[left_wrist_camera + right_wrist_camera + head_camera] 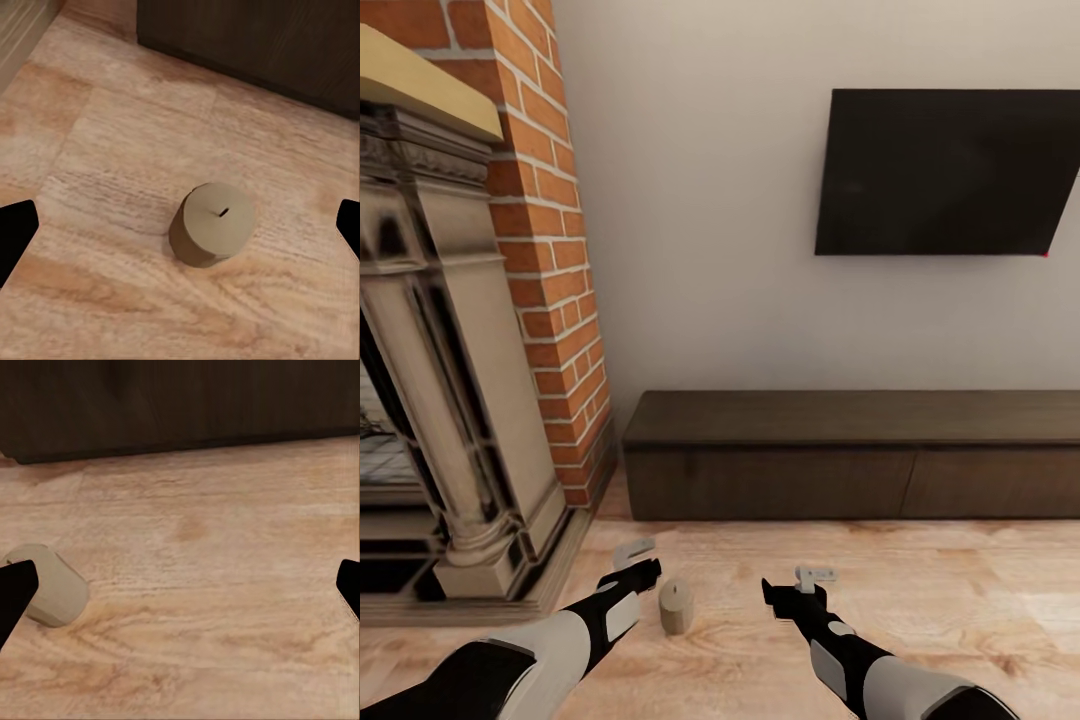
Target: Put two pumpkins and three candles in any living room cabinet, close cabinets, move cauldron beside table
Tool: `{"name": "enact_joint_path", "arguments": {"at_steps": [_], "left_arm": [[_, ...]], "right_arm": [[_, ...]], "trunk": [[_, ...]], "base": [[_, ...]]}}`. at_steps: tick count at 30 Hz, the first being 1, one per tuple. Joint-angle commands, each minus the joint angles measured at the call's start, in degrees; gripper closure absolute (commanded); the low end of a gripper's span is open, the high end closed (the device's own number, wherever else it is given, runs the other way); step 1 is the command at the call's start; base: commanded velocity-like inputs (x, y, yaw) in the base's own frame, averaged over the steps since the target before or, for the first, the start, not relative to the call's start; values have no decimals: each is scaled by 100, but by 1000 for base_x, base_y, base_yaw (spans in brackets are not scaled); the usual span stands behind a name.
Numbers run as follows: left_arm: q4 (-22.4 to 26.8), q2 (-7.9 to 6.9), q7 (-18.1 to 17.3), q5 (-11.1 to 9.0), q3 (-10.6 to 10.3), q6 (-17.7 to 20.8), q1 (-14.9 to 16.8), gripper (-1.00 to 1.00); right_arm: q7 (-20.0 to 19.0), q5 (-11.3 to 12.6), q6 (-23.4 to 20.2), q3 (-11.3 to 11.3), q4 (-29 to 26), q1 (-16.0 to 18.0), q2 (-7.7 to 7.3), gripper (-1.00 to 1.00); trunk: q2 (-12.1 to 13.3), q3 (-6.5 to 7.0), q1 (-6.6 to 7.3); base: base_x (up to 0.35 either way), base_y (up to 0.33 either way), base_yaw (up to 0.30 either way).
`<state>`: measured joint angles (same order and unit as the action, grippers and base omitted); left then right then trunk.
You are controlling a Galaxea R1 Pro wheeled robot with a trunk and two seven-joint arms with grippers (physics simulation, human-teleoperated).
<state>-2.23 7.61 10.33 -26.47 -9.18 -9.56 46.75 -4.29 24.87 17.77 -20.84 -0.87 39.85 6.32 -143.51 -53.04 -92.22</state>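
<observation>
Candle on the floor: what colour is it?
The candle is tan-grey, clearest in the left wrist view.

Tan-grey candle (215, 224) on pale grained wood floor (960, 590), dark brown cabinet (840, 455), red brick chimney (545, 250), black screen (945, 170)

I lose the cabinet (860, 455) past the head view's right edge, and the fireplace (430, 350) past its left; the dark wall screen (950, 170) is clipped at the right too. In the right wrist view a black fingertip (13, 592) covers part of the candle (52, 589); I see just the tips of the fingers in both wrist views.
</observation>
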Motion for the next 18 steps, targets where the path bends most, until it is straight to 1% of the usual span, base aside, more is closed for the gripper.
{"name": "enact_joint_path", "arguments": {"at_steps": [1,6,11,14,18], "left_arm": [[-23,4,5,-43,-49,-23,10,-100],[-23,4,4,-43,-49,45,10,-100],[-23,5,4,-43,-49,58,10,-100],[-23,12,4,-37,-56,60,10,-100],[-23,12,3,-34,-57,60,10,-100]], "right_arm": [[-36,61,25,-25,13,5,1,-100],[-34,66,27,-25,13,5,1,-100],[-16,66,31,-25,11,5,1,-100],[-44,69,28,-25,9,5,1,-100],[-34,70,32,-25,8,5,1,-100]], "trunk": [[-2,-6,-2],[-2,-6,-2],[-2,-6,-2],[-2,-7,-2],[-2,-30,-2]], "base": [[333,0,0],[333,0,0],[312,149,0],[85,60,11],[15,10,121]]}}
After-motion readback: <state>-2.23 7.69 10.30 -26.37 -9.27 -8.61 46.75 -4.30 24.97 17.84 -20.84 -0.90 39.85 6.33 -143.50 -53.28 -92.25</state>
